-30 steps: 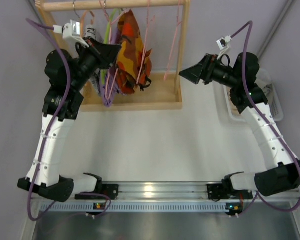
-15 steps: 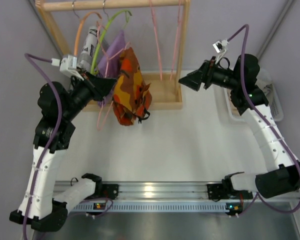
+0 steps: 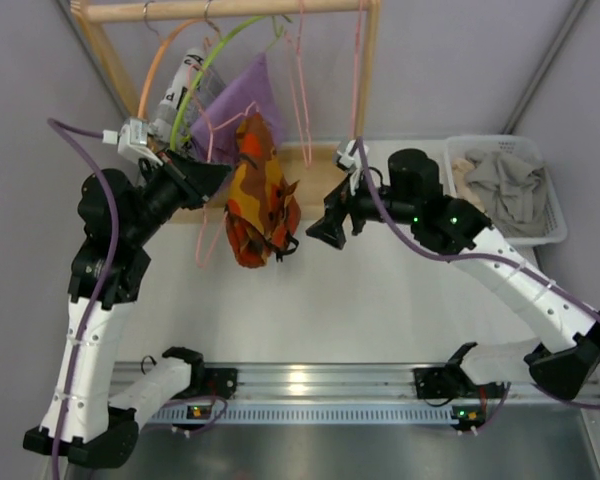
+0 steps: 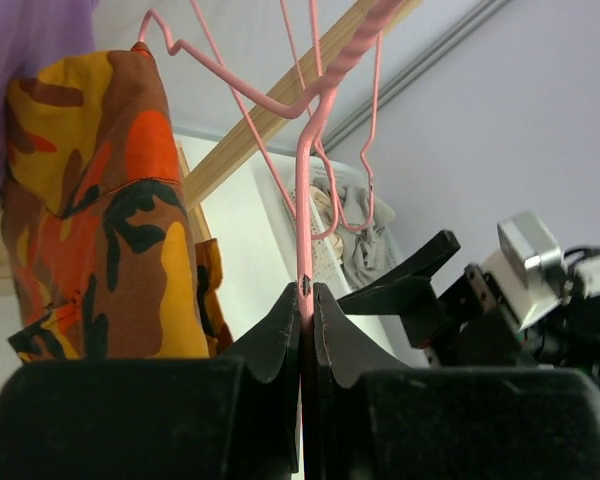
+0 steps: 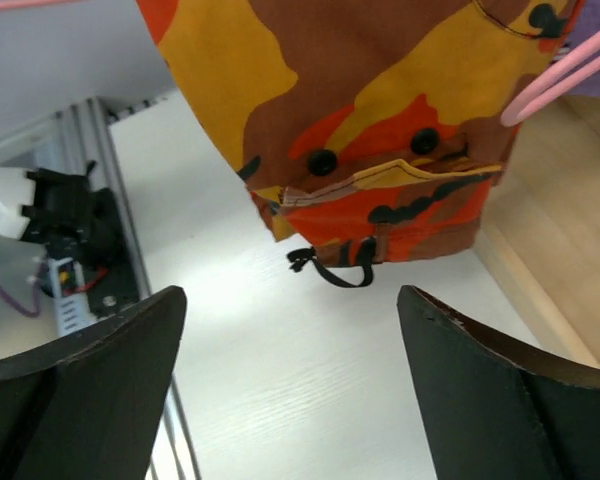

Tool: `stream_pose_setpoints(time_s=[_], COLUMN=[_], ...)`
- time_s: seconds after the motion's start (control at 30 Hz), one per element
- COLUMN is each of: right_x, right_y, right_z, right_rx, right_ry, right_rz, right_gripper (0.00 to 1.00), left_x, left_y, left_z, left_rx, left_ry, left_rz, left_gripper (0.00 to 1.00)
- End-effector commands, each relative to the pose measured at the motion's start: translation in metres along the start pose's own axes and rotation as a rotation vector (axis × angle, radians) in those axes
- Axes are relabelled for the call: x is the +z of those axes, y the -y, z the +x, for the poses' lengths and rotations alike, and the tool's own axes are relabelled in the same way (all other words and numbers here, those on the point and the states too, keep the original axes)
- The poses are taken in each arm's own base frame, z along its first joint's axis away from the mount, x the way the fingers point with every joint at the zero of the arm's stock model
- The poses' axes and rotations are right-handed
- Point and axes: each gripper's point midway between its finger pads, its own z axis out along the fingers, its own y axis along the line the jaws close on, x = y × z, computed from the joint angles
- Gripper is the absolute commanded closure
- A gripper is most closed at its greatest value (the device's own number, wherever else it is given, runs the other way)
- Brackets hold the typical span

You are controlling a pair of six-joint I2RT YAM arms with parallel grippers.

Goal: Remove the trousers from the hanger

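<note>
The trousers [image 3: 260,200], camouflage in orange, yellow and brown, hang from a pink wire hanger [image 4: 302,220] in front of the rack. My left gripper [image 3: 212,172] is shut on that hanger's wire, just left of the trousers [image 4: 100,230]; in the left wrist view the jaws [image 4: 307,300] pinch the pink wire. My right gripper [image 3: 325,228] stands open, close to the trousers' right side. In the right wrist view the trousers' lower edge [image 5: 380,90] and a black strap loop [image 5: 345,270] hang just beyond the open gripper [image 5: 290,295], and nothing lies between the fingers.
A wooden rack with a top rail [image 3: 230,10] and a base board [image 3: 320,165] stands at the back. It carries a green hanger [image 3: 195,90], an orange hanger [image 3: 155,75], a purple garment [image 3: 242,95] and more pink hangers. At back right is a white basket [image 3: 496,140] with grey cloth.
My left arm has drawn the hanger and trousers away from the rack toward the front. My right arm has swung left from beside the rack to the trousers' right side.
</note>
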Motion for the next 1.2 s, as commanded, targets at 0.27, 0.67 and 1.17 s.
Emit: stream_pose_setpoints(time_s=[0.27,0.67,1.17], right_x=[0.076,0.120,0.148], right_y=[0.030,0.018,-0.007], right_z=[0.009,-0.012,-0.039], right_rx=[-0.317,-0.294,-0.261], right_ry=[0.029,0.138,0.202], right_rz=[0.391,0.445,0.403], right_gripper=[0.05,0.03,0.07], left_x=[-0.004,0.004,0.011], left_y=[0.057,0.046,0.047], left_z=[-0.088,-0.102,-0.108], left_rx=[-0.054,-0.175,-0.170], left_ry=[0.270,0.288,0.285], left_rz=[0.168,0.139,0.142], left_gripper=[1.00,1.00,1.00])
